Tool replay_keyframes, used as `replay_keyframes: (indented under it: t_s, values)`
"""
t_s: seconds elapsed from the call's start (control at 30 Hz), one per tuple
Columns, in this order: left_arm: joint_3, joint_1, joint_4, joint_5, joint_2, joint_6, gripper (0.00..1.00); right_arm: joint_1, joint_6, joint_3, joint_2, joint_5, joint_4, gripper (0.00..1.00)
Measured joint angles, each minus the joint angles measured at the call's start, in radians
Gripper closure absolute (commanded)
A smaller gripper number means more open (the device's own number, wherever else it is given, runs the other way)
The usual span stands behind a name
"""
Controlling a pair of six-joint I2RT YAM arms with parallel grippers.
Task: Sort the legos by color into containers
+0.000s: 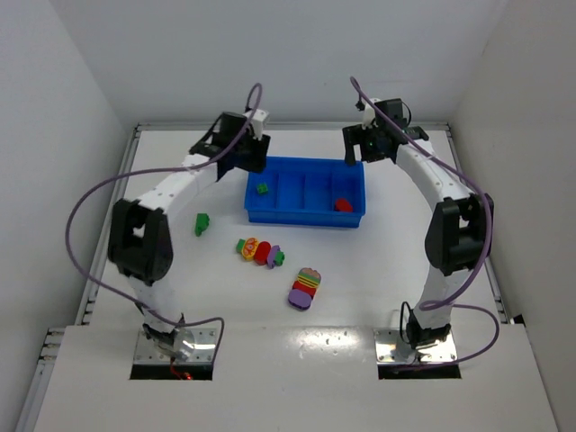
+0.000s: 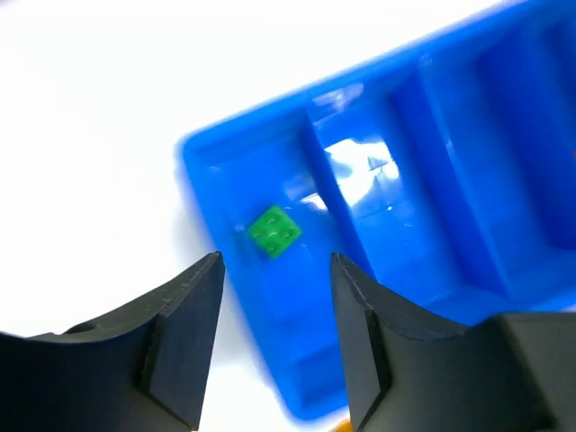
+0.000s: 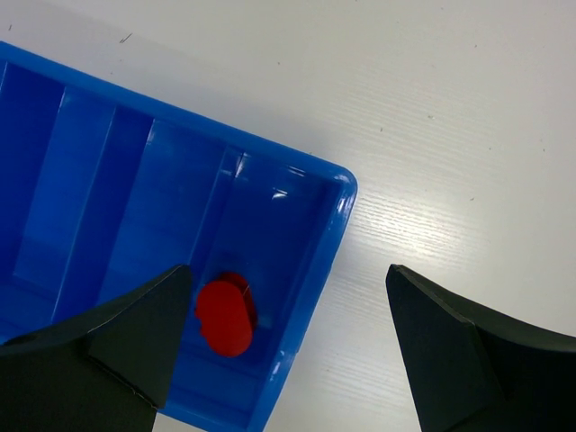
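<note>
Top view: the left gripper (image 1: 254, 158) is hovering over the left end of the blue tray (image 1: 306, 219), and the right gripper (image 1: 358, 151) is hovering over its right end. A green brick (image 1: 261, 189) is lying in the leftmost compartment and a red brick (image 1: 343, 204) in the rightmost; the two middle ones are looking empty. A loose green brick (image 1: 202, 223) is sitting on the tabletop (image 1: 387, 270) left of the tray, a mixed clump (image 1: 259, 251) in front of it, and a second clump (image 1: 306, 288) nearer the arm bases. Left wrist: the jaws are standing partly apart with nothing between them, and the green brick is lying on the compartment floor, clear of both fingers. Reads as drop-off; I'm already swinging out high above the tray, so the fingers aren't clipping the tray wall, then heading for the loose green brick. Right wrist: the jaws are standing wide apart, holding nothing; the red brick is sitting in the end compartment well below both fingers, clear of them.
</note>
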Motion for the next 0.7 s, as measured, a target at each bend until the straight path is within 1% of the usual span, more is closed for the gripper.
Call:
replay_keyframes:
  t_s: [0.1, 0.17, 0.27, 0.37, 0.43, 0.53, 0.7]
  values:
    - [-0.071, 0.05, -0.012, -0.001, -0.171, 0.002, 0.42, 0.006, 0.0, 0.0, 0.0, -0.008, 0.0, 0.11]
    - [-0.12, 0.107, -0.036, -0.003, -0.27, 0.015, 0.42, 0.009, 0.0, 0.0, 0.0, -0.015, 0.0, 0.11]
    - [-0.206, 0.198, -0.094, -0.012, -0.354, 0.038, 0.42, 0.019, 0.0, 0.001, 0.0, -0.023, -0.001, 0.11]
    - [-0.288, 0.274, -0.186, -0.016, -0.357, 0.069, 0.42, 0.033, 0.001, 0.006, 0.0, -0.029, -0.001, 0.11]
    - [-0.335, 0.304, -0.257, -0.013, -0.349, 0.097, 0.42, 0.044, 0.002, 0.013, 0.0, -0.029, -0.001, 0.11]
    - [-0.373, 0.32, -0.335, -0.006, -0.347, 0.134, 0.42, 0.054, 0.002, 0.016, 0.0, -0.029, 0.0, 0.11]
    - [-0.419, 0.327, -0.366, 0.005, -0.348, 0.169, 0.42, 0.068, 0.002, 0.016, 0.0, -0.029, 0.001, 0.11]
